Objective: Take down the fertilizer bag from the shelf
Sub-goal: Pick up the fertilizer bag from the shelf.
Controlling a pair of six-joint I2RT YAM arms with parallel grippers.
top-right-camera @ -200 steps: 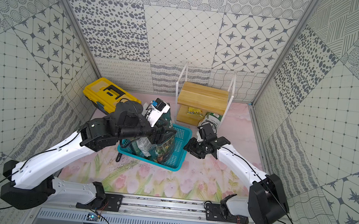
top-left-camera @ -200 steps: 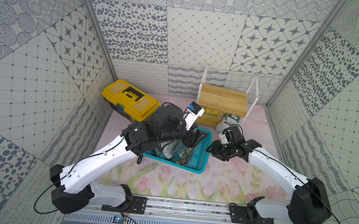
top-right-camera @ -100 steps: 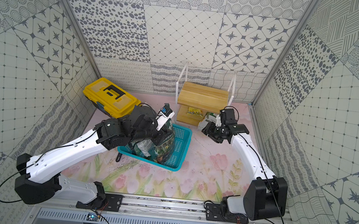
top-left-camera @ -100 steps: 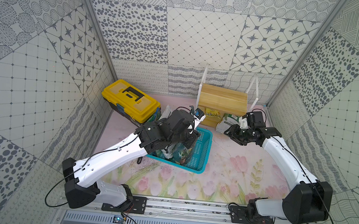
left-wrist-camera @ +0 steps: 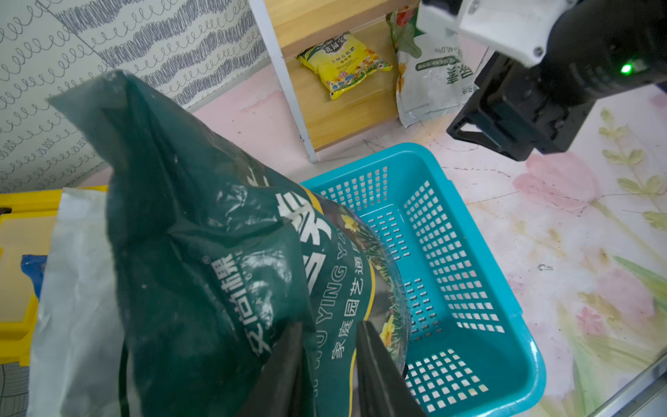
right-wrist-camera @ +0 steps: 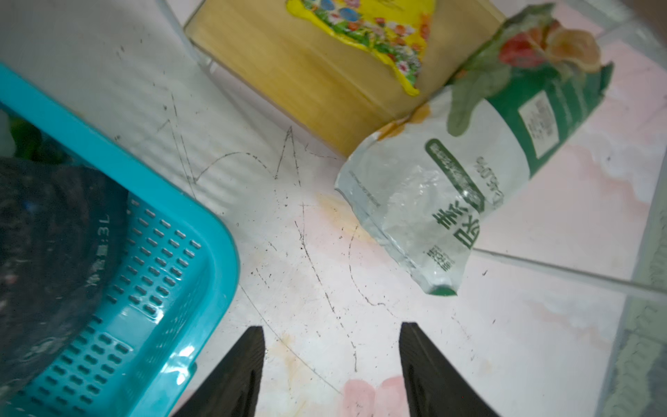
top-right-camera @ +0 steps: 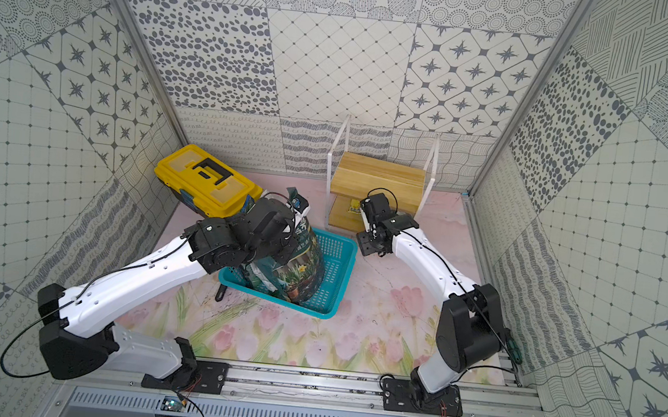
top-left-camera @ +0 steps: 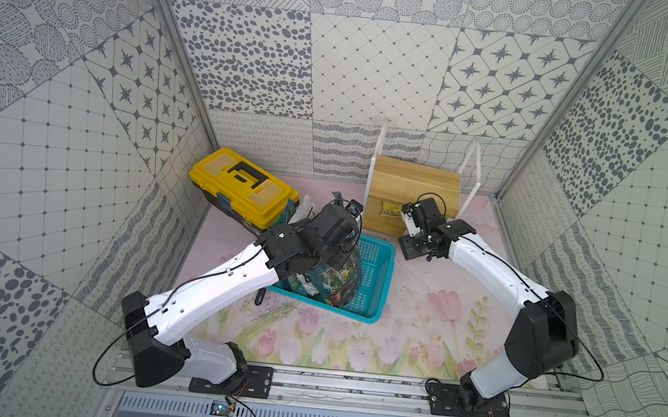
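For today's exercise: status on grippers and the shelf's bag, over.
Left gripper shut on dark green bag in basket. Right gripper open, empty. Yellow bag on shelf, lower board. White bag at its corner.

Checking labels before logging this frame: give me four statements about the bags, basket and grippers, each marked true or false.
1. The yellow bag lies on the lower board of the shelf. True.
2. The right gripper holds the white-green bag. False: its jaws stand open and empty; the white-green bag rests against the shelf.
3. The teal basket is empty. False: a dark green bag stands in it.
4. The left gripper pinches the dark green bag. True.
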